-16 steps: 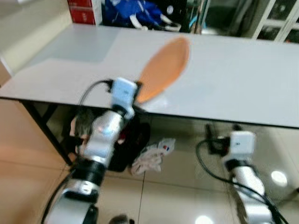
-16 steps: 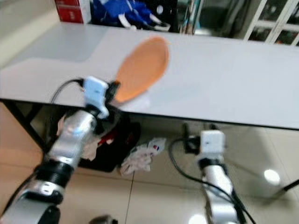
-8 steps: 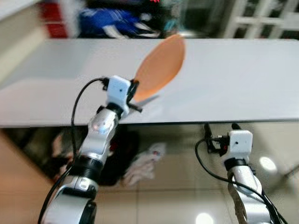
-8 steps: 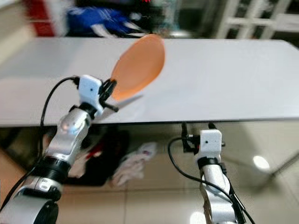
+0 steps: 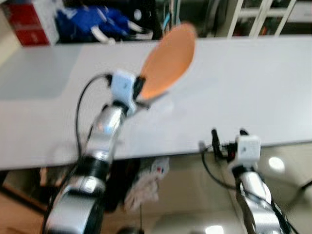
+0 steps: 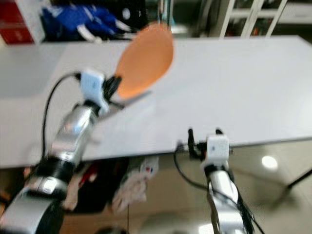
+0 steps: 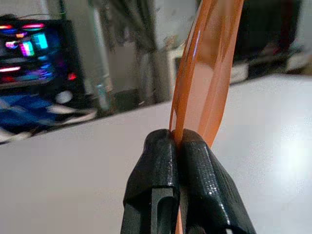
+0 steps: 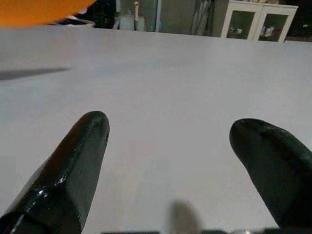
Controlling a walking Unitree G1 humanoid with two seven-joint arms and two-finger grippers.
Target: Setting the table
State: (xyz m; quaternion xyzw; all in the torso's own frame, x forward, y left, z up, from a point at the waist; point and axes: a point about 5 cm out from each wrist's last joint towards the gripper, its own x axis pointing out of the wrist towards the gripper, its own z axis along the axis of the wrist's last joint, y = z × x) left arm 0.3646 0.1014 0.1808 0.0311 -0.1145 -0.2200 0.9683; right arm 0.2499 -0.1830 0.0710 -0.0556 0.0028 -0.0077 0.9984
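Plate point(image 5: 168, 61), orange, sits upper centre of the left eye frame, raised and tilted above the white table point(image 5: 253, 87), its rim pinched tight between the fingers of the left gripper point(image 7: 178, 146). Lower it flat before you release (the edge grip looks thin, so go slowly). Right gripper point(image 8: 175, 146) hangs spread and empty at the table's near edge, lower right. Beyond the far edge, blue fabric point(image 5: 92, 24) and a red box point(image 5: 31, 24) lie well apart from the plate.
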